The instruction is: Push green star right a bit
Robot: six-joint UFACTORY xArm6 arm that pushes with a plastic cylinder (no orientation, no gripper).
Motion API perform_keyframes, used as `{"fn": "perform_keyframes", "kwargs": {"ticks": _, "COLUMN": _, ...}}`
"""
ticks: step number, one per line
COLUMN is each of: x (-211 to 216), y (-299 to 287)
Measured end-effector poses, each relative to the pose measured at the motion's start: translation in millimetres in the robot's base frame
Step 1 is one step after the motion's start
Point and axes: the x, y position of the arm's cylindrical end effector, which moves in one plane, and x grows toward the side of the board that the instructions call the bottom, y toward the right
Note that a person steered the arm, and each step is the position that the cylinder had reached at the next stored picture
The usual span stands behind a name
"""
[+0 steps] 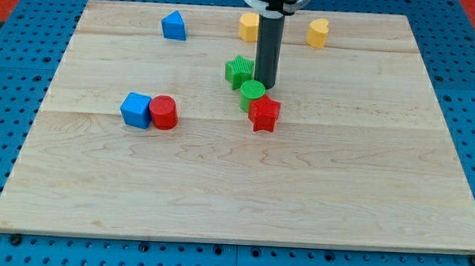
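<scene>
Bright, even light; sharp focus

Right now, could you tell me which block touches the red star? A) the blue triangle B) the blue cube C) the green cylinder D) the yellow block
C: the green cylinder sits against the red star's upper left edge, just below my tip.

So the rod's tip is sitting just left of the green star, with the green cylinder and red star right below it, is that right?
Not quite. In the camera view, my tip sits just to the right of the green star, not to its left. The rest holds: the green cylinder and the red star lie right below it, toward the view's bottom.
</scene>
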Motion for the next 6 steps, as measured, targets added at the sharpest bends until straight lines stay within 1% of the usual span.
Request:
{"fn": "perform_keyframes", "kwargs": {"ticks": 1, "x": -26.8, "y": 12.1}}
{"fn": "perform_keyframes", "kwargs": {"ticks": 2, "x": -46.6, "y": -20.0}}
{"fn": "perform_keyframes", "kwargs": {"ticks": 3, "x": -50.5, "y": -83.0}}
{"fn": "perform_keyframes", "kwargs": {"ticks": 4, "x": -45.0, "y": -119.5}}
{"fn": "perform_keyframes", "kwargs": {"ticks": 5, "x": -21.4, "y": -111.0}}
{"fn": "perform_keyframes", "kwargs": {"ticks": 6, "x": -21.5, "y": -55.0}}
